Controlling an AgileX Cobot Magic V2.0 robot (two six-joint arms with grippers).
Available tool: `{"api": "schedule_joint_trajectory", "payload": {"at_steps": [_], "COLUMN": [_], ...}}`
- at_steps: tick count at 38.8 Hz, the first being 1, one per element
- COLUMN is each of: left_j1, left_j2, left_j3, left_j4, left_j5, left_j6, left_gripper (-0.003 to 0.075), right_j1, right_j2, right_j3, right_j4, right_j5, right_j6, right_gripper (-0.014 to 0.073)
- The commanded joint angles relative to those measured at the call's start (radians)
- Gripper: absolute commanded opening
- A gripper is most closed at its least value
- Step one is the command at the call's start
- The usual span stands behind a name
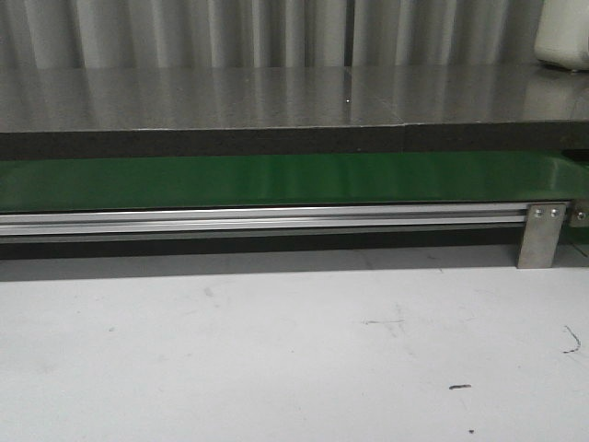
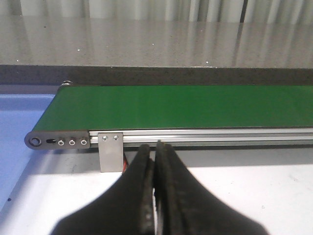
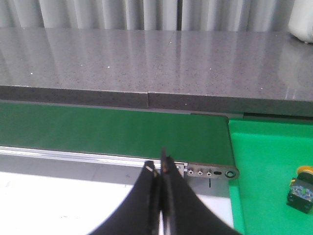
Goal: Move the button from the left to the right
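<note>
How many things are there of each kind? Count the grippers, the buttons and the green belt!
Grippers: 2, left gripper and right gripper, both shut.
Buttons: 1, the button on the green tray.
Green belts: 1, the conveyor belt.
Total: 4

One button (image 3: 301,188). One green conveyor belt (image 1: 276,180). Two grippers: left (image 2: 155,152), right (image 3: 160,169). One grey counter (image 1: 276,97), far side. One white container (image 1: 563,35), far right.
</note>
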Motion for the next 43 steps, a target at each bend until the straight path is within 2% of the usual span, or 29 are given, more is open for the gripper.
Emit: {"api": "schedule_joint_trajectory", "payload": {"at_steps": [1, 6, 12, 20, 22, 43], "left_j1": [-0.004, -0.004, -0.004, -0.004, -0.004, -0.004], "left_j2": [-0.018, -0.018, -0.018, -0.018, -0.018, -0.018], "left_j3": [0.028, 0.028, 0.028, 0.028, 0.028, 0.028], "left_j4": [0.000, 0.000, 0.000, 0.000, 0.000, 0.000], "left_j5": [-0.075, -0.075, -0.075, -0.075, -0.075, -0.075], "left_j6": [-0.010, -0.010, -0.010, -0.010, -0.010, -0.010], "left_gripper": [-0.0021, -0.0021, -0.0021, -0.0021, -0.0021, -0.0021], "right_j1": [0.002, -0.021, -0.099, -0.138, -0.138, -0.138], "right_j2": [0.009, -0.044, -0.146, -0.163, -0.164, -0.164], "right_j3": [-0.007, 0.078, 0.241, 0.404, 0.399, 0.399], "right_j4": [-0.022, 0.072, 0.175, 0.222, 0.222, 0.222], "right_j5": [-0.093, -0.143, -0.229, -0.312, -0.278, -0.281], "right_j6": [-0.008, -0.086, -0.202, -0.205, -0.205, -0.205], "right_gripper": [-0.0067, -0.0067, -0.0067, -0.0067, -0.0067, -0.0067]}}
